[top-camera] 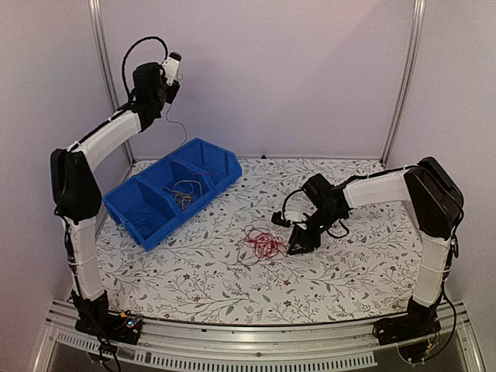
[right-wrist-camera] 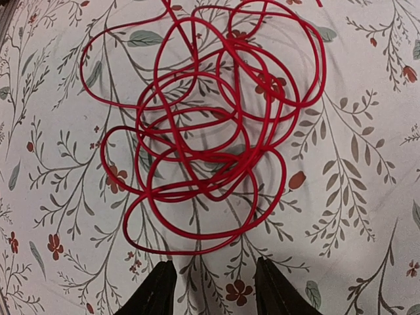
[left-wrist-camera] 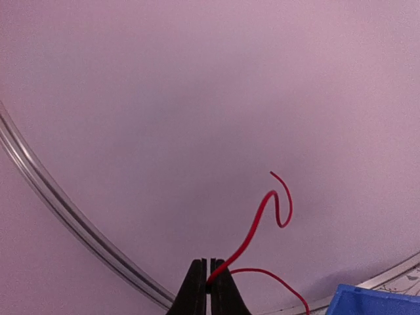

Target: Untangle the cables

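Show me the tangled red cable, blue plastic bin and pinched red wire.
Tangled red cable (right-wrist-camera: 210,131), right wrist view: knot centre.
Blue plastic bin (top-camera: 194,208), top view: near wall.
Pinched red wire (left-wrist-camera: 249,230), left wrist view: rising strand.

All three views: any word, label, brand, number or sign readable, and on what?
None can be read. The blue plastic bin, the floral-print table cover, the tangled red wire bundle and the thin red wire held by the left hand bear no lettering.

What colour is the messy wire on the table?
Red; the thin tangled red wire shows best from the right wrist.
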You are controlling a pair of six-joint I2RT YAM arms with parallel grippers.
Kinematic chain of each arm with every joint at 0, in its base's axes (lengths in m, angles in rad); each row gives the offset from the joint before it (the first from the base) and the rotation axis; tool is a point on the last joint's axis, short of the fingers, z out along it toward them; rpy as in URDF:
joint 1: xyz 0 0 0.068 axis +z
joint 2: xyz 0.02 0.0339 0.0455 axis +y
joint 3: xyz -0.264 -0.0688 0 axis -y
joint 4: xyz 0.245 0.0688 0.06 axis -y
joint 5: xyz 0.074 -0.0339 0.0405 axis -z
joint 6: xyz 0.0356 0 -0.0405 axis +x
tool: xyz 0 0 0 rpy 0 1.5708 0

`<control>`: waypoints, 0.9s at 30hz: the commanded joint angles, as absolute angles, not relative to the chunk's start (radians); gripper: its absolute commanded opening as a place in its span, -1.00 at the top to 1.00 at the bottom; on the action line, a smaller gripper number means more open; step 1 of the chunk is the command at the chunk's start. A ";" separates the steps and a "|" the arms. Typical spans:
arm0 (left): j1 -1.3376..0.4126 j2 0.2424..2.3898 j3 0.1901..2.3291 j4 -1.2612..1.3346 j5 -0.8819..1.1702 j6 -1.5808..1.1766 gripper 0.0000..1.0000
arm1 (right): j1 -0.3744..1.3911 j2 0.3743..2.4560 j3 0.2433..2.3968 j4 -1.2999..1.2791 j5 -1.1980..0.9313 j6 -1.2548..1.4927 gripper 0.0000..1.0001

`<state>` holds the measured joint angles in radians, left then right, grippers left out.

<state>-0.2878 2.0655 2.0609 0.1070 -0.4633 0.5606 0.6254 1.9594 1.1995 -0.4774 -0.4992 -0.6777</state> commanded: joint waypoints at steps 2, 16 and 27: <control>-0.341 2.164 2.042 -0.037 -0.235 0.409 1.00 | 0.623 1.980 1.215 -0.492 -0.482 -0.693 0.10; -0.357 2.266 2.042 -0.110 -0.209 0.192 1.00 | 0.623 1.997 1.217 -0.502 -0.457 -0.706 0.11; -0.349 2.230 1.855 -0.196 -0.340 0.152 1.00 | 0.623 2.020 1.231 -0.526 -0.469 -0.715 0.13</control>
<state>-0.3588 2.2593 1.8702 -0.1581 -0.2756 0.1940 0.6254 1.9781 1.2205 -0.4908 -0.4850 -0.7044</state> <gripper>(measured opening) 0.001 0.435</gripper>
